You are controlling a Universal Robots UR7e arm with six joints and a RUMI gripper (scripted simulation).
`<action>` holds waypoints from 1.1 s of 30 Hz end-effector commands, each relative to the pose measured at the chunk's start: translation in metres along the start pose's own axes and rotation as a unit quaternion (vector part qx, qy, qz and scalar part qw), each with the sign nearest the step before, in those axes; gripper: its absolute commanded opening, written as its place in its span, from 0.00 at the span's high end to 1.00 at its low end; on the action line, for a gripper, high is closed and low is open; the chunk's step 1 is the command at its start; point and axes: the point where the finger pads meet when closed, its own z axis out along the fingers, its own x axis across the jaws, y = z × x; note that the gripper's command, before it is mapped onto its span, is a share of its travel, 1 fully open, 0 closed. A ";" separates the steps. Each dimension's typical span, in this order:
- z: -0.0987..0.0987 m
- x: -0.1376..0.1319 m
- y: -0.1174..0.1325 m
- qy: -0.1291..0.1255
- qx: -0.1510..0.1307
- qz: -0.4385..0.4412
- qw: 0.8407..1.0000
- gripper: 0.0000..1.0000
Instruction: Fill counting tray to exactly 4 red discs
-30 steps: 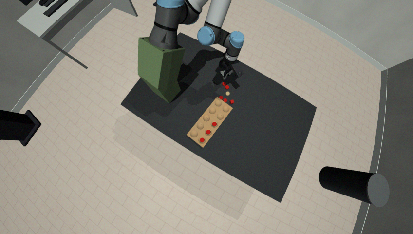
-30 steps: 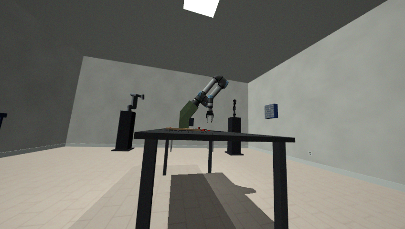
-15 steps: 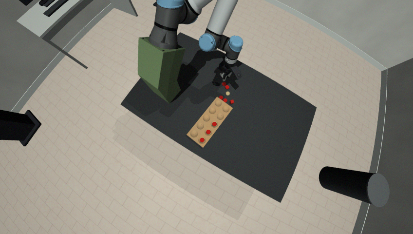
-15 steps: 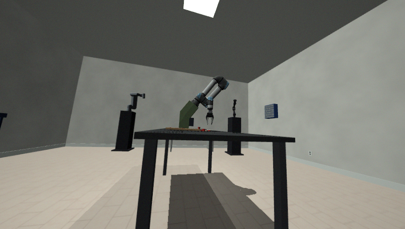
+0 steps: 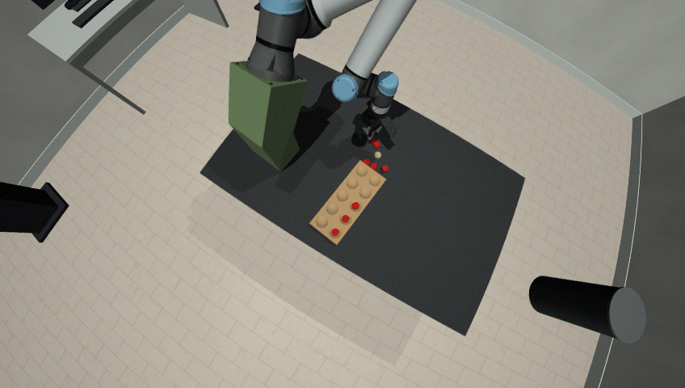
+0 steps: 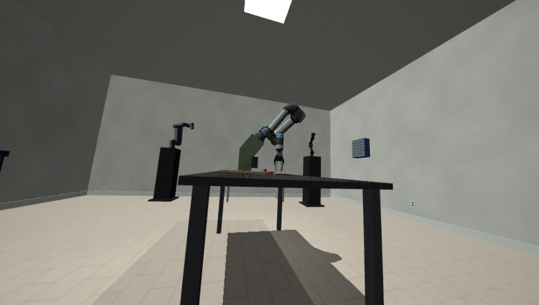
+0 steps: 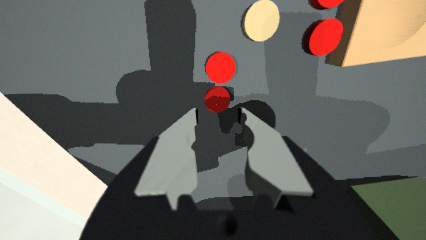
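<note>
The tool (image 7: pixel 218 116) has smooth grey wedge-shaped fingers, partly apart with nothing between them, hanging low over a flat red disc (image 7: pixel 217 99) on the matte dark worktop (image 5: pixel 432 225). The wooden tray (image 5: pixel 322 213) has round scooped pockets, three holding red discs (image 5: pixel 345 218). More red bits and a tan disc (image 5: pixel 377 154) crowd the tray's near end; the worktop's far side has open room.
</note>
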 end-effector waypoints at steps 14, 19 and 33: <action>0.024 0.000 0.000 -0.001 0.002 0.000 1.000 0.72; 0.024 0.000 0.000 -0.001 0.002 0.000 1.000 0.72; 0.024 0.000 0.000 -0.001 0.002 0.000 1.000 1.00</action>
